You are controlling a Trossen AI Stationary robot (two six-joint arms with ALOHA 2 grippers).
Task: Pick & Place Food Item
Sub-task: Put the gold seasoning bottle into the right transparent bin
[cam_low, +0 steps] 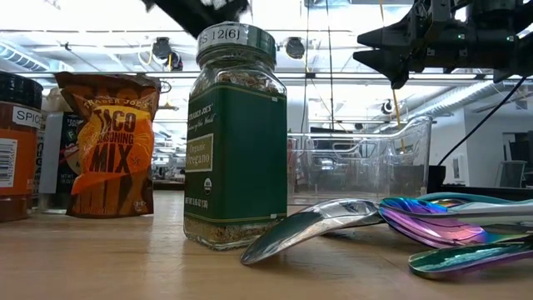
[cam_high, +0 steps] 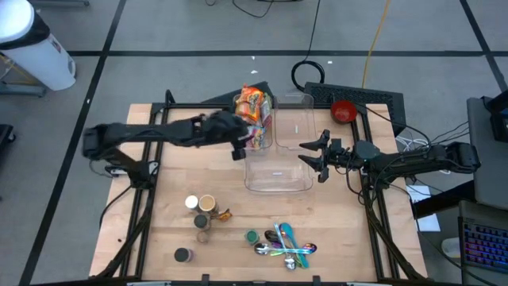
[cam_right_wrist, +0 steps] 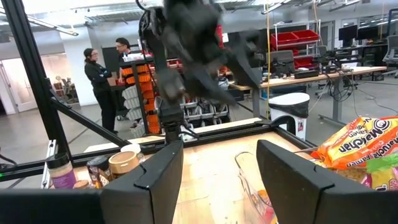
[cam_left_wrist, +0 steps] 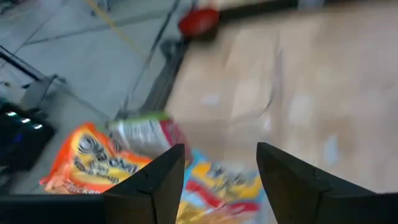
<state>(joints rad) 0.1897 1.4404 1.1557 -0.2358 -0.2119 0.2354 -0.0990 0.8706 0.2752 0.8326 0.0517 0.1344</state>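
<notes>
Spanning grey floor, wooden table (cam_high: 238,238)

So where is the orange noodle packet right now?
In the high view the noodle packet sits at the table's far edge, against the left wall of the clear container, just beyond the left gripper, whose fingers stand apart.

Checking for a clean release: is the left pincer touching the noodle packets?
Apart. In the left wrist view the left pincer stands open, both fingers bare, with the noodle packets lying below and beyond them.
</notes>
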